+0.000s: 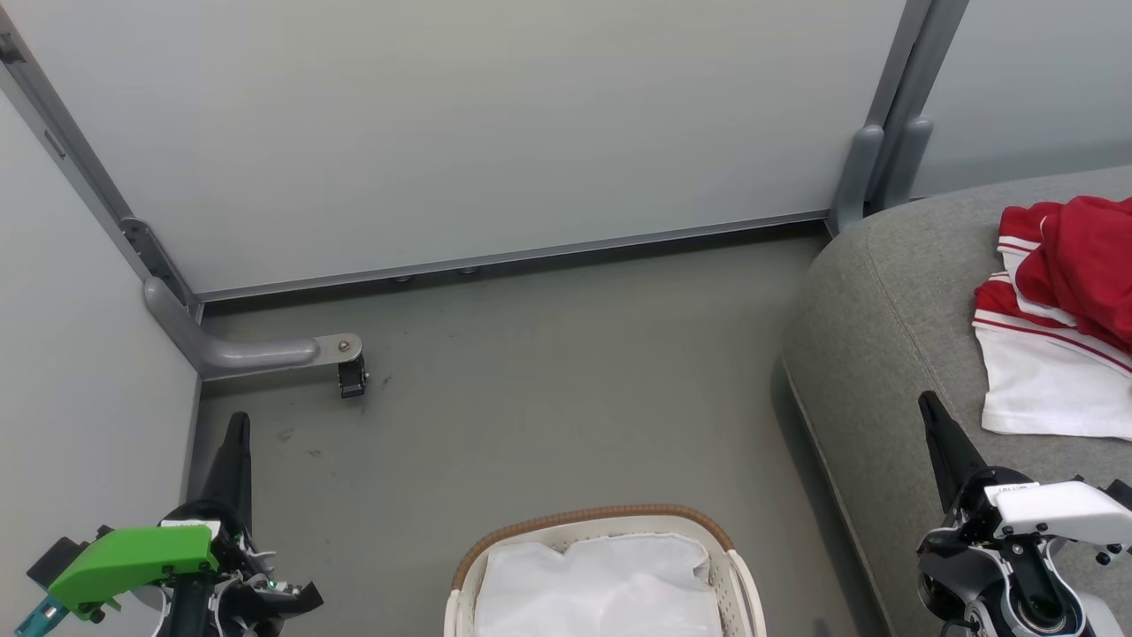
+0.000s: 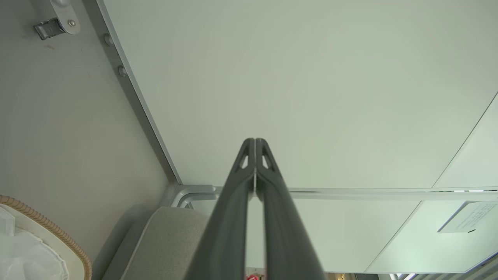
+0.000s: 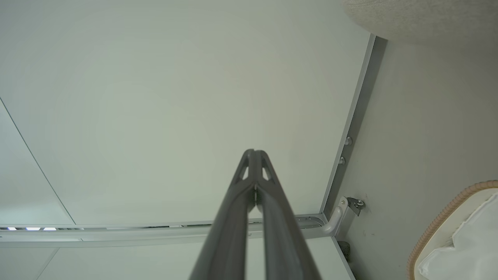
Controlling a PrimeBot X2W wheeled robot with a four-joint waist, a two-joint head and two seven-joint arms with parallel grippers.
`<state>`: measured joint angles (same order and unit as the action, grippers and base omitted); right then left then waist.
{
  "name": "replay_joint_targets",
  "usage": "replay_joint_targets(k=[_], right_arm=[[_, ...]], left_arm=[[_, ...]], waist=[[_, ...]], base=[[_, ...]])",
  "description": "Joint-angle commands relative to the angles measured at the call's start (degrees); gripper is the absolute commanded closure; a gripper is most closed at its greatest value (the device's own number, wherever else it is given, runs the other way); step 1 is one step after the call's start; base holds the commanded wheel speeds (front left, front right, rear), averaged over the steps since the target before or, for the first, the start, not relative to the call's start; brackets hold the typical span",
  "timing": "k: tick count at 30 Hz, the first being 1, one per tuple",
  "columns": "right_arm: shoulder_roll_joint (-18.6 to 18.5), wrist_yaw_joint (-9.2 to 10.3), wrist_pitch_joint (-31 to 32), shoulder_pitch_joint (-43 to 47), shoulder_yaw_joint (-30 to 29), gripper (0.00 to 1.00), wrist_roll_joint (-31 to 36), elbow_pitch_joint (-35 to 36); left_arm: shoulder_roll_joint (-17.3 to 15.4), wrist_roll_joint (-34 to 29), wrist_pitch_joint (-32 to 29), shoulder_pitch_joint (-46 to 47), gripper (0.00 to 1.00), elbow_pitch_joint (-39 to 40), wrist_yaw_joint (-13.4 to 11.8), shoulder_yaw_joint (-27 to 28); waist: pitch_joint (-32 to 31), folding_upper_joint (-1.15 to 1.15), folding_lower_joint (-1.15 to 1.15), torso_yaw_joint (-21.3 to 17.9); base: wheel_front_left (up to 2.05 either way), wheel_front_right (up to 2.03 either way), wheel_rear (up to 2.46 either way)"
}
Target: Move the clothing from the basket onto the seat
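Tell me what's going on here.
A two-armed robot is moving laundry from a basket to a sofa. The red-and-white clothing lies on the grey seat. The basket on the floor shows a white cloth inside. The left gripper and the right gripper are both shut and hold nothing.

- Your head view cuts the laundry basket off at the bottom edge; its near half is out of frame.
- A white cloth sheet covers the basket's inside, so you cannot tell what lies under it.
- The red and white clothing and the grey sofa run off the right edge.
- The print on the paper sheet in your left wrist view is too small to read.
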<state>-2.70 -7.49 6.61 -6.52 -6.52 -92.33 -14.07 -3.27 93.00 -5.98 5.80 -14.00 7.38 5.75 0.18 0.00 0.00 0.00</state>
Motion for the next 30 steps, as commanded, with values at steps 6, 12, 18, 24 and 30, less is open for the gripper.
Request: replay_joint_targets(k=[6, 12, 18, 24, 30], right_arm=[[-0.34, 0.0, 0.1, 0.61, -0.1, 1.0, -0.16, 0.19], [-0.34, 0.0, 0.1, 0.61, -0.1, 1.0, -0.16, 0.19], [-0.34, 0.0, 0.1, 0.62, -0.1, 1.0, -0.16, 0.19], [-0.34, 0.0, 0.1, 0.62, -0.1, 1.0, -0.17, 0.19], [-0.34, 0.0, 0.09, 0.61, -0.09, 1.0, -0.17, 0.19]], left_arm=[[-0.18, -0.14, -0.27, 0.65, 1.0, 0.02, 0.2, 0.33], [-0.13, -0.21, -0.31, 0.65, 1.0, 0.01, 0.2, 0.39], [-0.09, -0.27, -0.37, 0.66, 1.0, 0.03, 0.2, 0.43], [-0.05, -0.34, -0.42, 0.66, 1.0, 0.03, 0.2, 0.48], [0.0, -0.36, -0.36, 0.67, 1.0, 0.0, 0.2, 0.52]], waist=[[0.0, 0.0, 0.0, 0.0], [0.0, 0.0, 0.0, 0.0], [0.0, 0.0, 0.0, 0.0], [0.0, 0.0, 0.0, 0.0], [0.0, 0.0, 0.0, 0.0]], base=[[0.0, 0.0, 0.0], [0.0, 0.0, 0.0], [0.0, 0.0, 0.0], [0.0, 0.0, 0.0], [0.0, 0.0, 0.0]])
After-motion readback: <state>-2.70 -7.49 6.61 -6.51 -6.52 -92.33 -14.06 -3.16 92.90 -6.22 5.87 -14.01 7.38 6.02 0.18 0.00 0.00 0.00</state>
